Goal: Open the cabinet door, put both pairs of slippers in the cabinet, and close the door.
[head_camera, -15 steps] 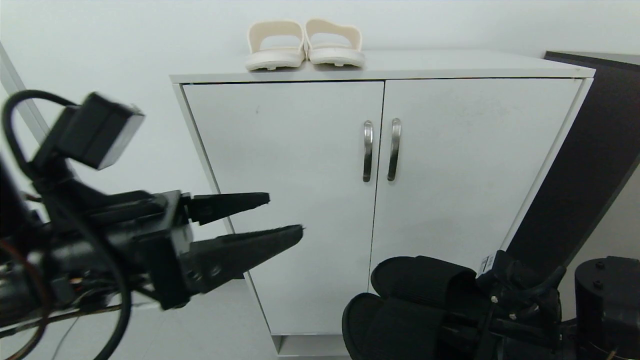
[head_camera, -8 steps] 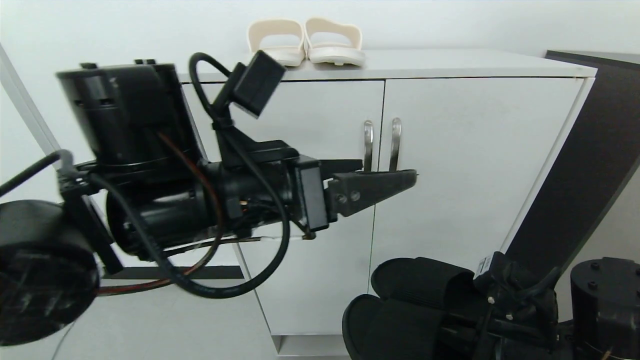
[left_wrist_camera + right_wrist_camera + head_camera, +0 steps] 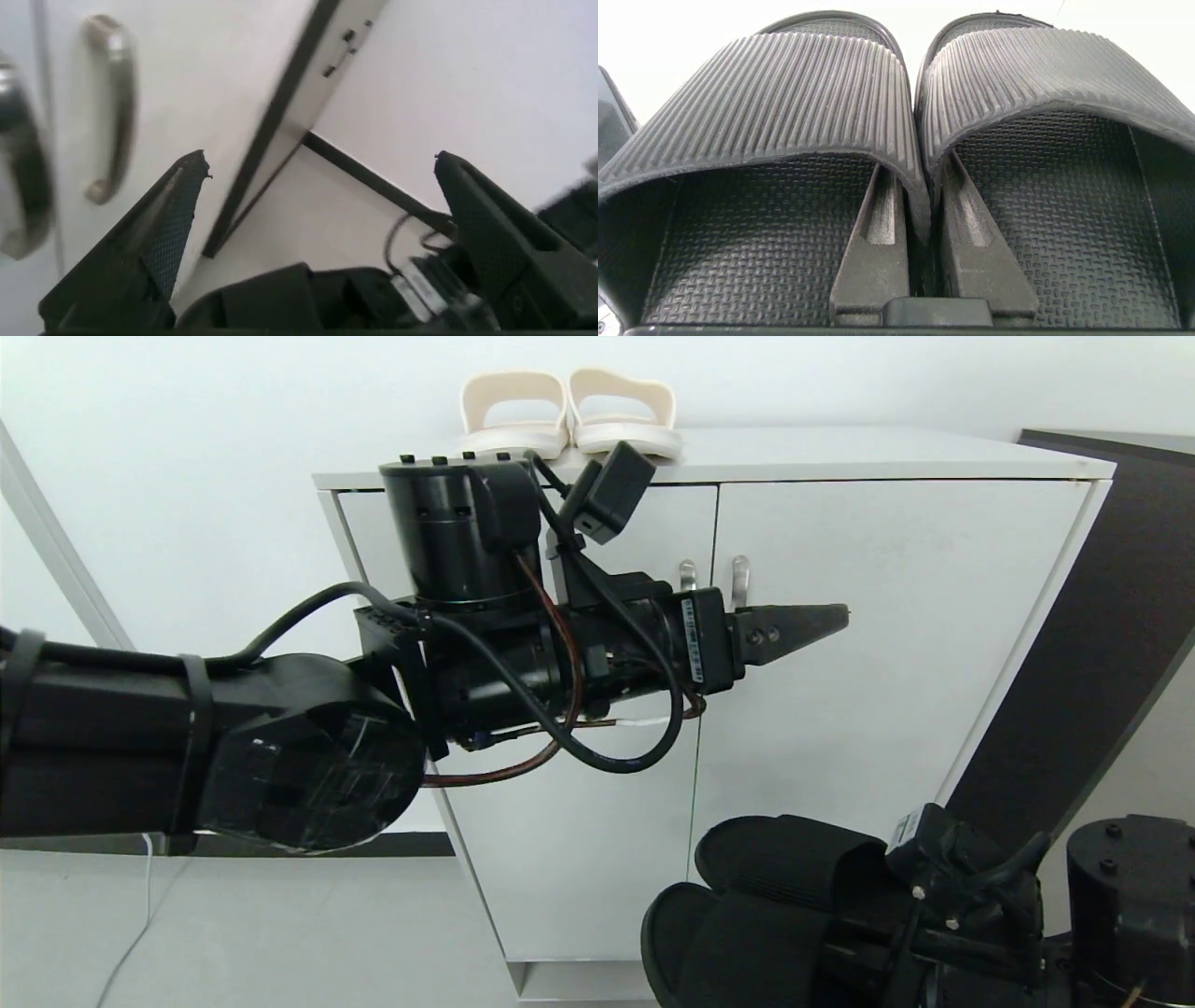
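The white cabinet (image 3: pixel 887 644) has both doors shut, with two metal handles (image 3: pixel 739 574) at the centre seam. A cream pair of slippers (image 3: pixel 569 415) rests on its top. My left gripper (image 3: pixel 840 613) reaches across the cabinet front at handle height, its tips just right of the handles over the right door. In the left wrist view it is open (image 3: pixel 320 161), and the handles (image 3: pixel 112 112) lie beside one finger, not between the two. My right gripper (image 3: pixel 920 187) is shut on the black pair of slippers (image 3: pixel 766 896), held low in front of the right door.
A dark panel (image 3: pixel 1102 616) leans along the cabinet's right side. The bare white wall (image 3: pixel 187 429) and pale floor (image 3: pixel 280 933) lie to the left, with a dark skirting strip (image 3: pixel 429 845) between them. My left arm covers much of the left door.
My left arm has swung up and to the right, from low at the left to handle height across the cabinet front. The right arm and the black slippers have stayed put.
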### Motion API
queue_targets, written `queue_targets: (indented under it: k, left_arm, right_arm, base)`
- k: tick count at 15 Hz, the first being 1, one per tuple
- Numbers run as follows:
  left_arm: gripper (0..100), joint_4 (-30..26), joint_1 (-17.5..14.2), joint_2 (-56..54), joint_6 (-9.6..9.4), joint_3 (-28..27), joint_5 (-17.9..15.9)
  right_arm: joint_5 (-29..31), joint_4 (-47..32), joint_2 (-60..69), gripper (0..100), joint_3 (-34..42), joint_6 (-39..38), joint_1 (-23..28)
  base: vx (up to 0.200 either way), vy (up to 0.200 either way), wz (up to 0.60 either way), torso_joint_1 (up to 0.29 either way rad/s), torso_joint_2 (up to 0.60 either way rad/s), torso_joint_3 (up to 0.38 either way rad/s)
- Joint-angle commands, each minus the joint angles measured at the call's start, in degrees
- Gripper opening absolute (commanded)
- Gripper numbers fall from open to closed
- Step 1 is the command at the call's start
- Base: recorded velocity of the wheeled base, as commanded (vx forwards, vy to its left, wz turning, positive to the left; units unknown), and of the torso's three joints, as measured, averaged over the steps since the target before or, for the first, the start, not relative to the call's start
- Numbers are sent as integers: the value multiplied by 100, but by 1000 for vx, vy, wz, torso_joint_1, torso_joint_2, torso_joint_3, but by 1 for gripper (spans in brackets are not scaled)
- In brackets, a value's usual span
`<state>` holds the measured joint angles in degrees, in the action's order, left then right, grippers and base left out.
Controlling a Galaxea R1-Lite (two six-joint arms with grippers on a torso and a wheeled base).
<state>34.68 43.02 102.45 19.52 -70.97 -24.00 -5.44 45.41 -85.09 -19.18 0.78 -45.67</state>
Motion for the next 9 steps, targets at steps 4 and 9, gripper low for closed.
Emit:
queue_targets:
  k: [4,9]
  left_arm:
    - [100,-40,-39,258,-1,-303,493]
    - [100,-67,-180,645,-9,-725,766]
  right_arm:
    - [-1,3,-43,0,2,-16,5]
    - [-1,3,-43,0,2,-16,5]
  base:
    - [0,0,0,0,0,0]
    - [0,0,0,0,0,0]
